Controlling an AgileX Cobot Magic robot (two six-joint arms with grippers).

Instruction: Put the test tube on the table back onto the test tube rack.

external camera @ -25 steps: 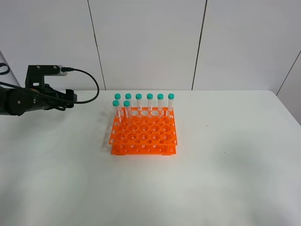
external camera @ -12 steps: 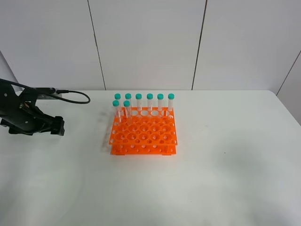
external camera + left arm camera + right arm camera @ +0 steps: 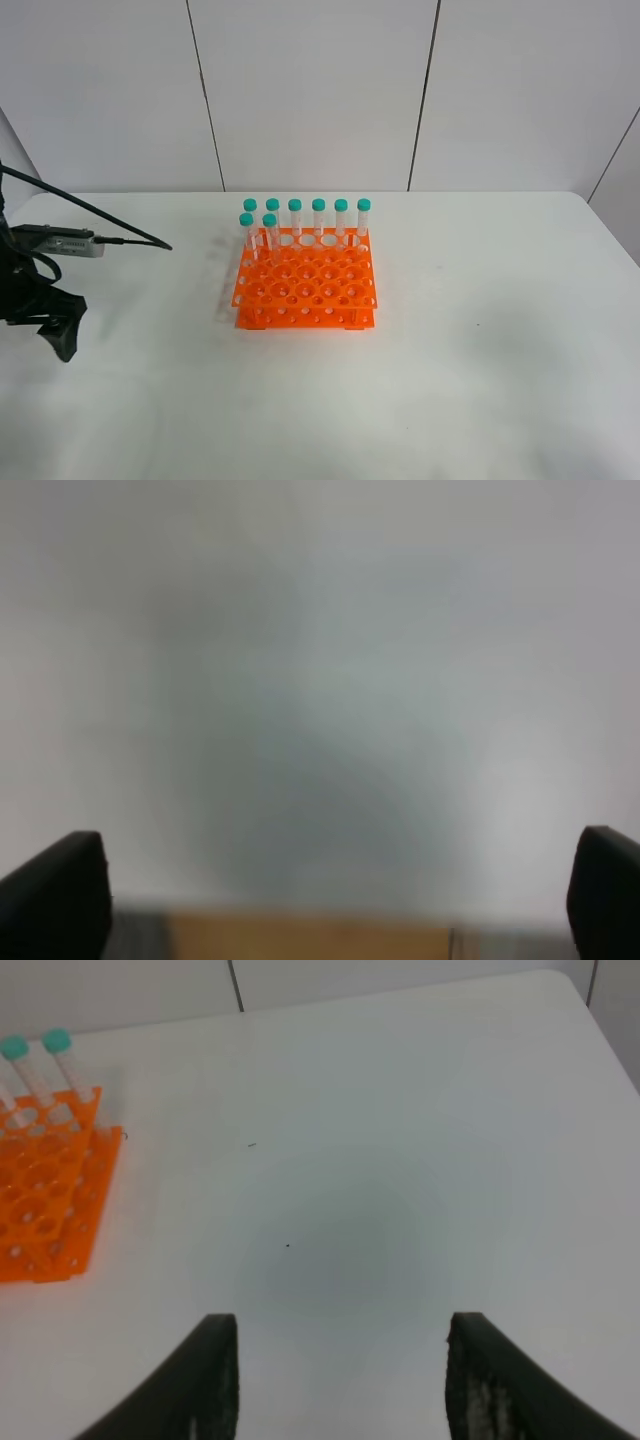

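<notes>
I see eight test tubes (image 3: 269,232) upright, caps up, along the far side of the test tube rack (image 3: 306,283) on the surface (image 3: 480,380); left gripper (image 3: 330,900) and right gripper (image 3: 335,1380) both spread, empty.

I see the orange test tube rack (image 3: 305,285) mid-table (image 3: 480,380), nearer the far edge, eight teal-capped tubes upright along its far side; none lies loose.

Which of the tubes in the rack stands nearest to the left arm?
The test tube at the left end of the second row: it sits forward of the back row, closest to the left gripper.
</notes>
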